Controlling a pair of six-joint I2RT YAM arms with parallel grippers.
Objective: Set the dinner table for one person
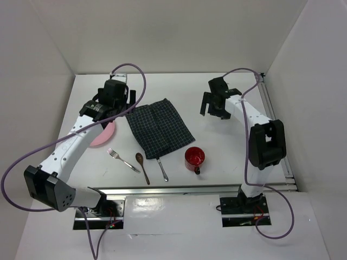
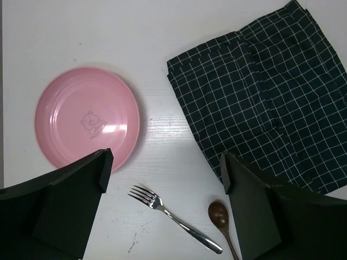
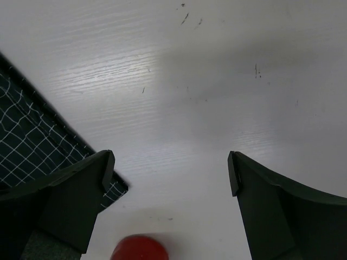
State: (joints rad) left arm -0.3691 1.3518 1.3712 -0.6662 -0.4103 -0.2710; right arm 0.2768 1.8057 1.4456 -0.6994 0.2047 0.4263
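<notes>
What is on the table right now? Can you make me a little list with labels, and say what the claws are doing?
dinner table: white, metal rails
checked cloth: dark, slightly rumpled, mid-table
pink plate: bare, bear drawing, left of the cloth
fork: on the table, near the plate
wooden spoon: beside the fork
metal utensil: one end at the cloth's near edge; kind unclear
red mug: by the cloth's right corner
left claw: open, holding nothing, above plate and fork
right claw: open, holding nothing
</notes>
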